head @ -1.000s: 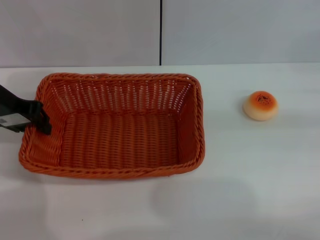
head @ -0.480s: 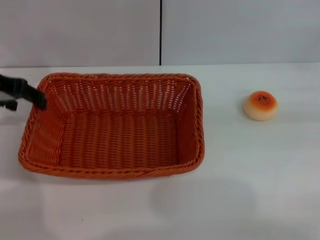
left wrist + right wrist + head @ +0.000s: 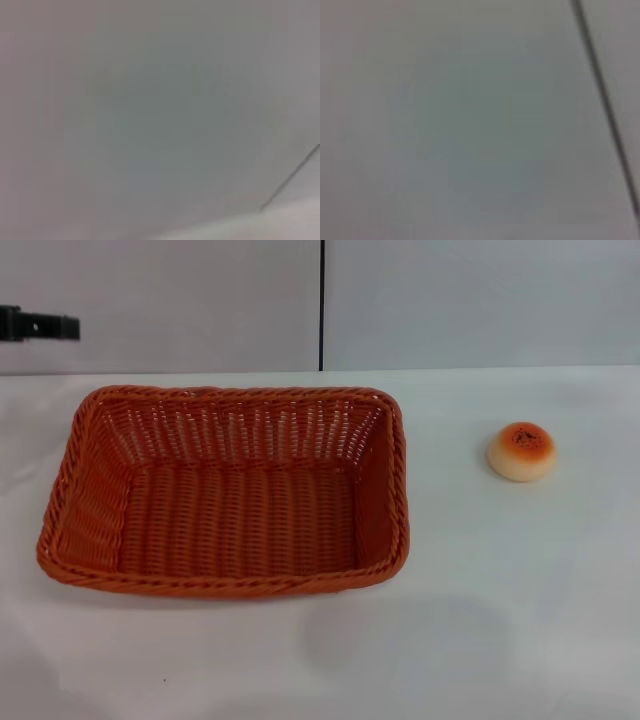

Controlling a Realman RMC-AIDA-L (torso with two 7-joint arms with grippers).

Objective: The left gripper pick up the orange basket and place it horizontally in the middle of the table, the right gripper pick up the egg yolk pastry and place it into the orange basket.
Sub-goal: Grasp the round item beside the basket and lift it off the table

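The orange basket lies flat and lengthwise on the white table, left of centre, with nothing inside it. The egg yolk pastry sits alone on the table well to the basket's right. My left gripper shows only as a black tip at the far left edge, raised above and behind the basket and clear of it. The right gripper is out of view. Both wrist views show grey wall, the left one also a strip of white table.
A grey wall with a dark vertical seam stands behind the table's far edge. Bare tabletop lies between the basket and the pastry and along the front.
My left gripper has let go of the basket's left rim and risen up and away to the far left edge. The basket and the pastry have stayed put.
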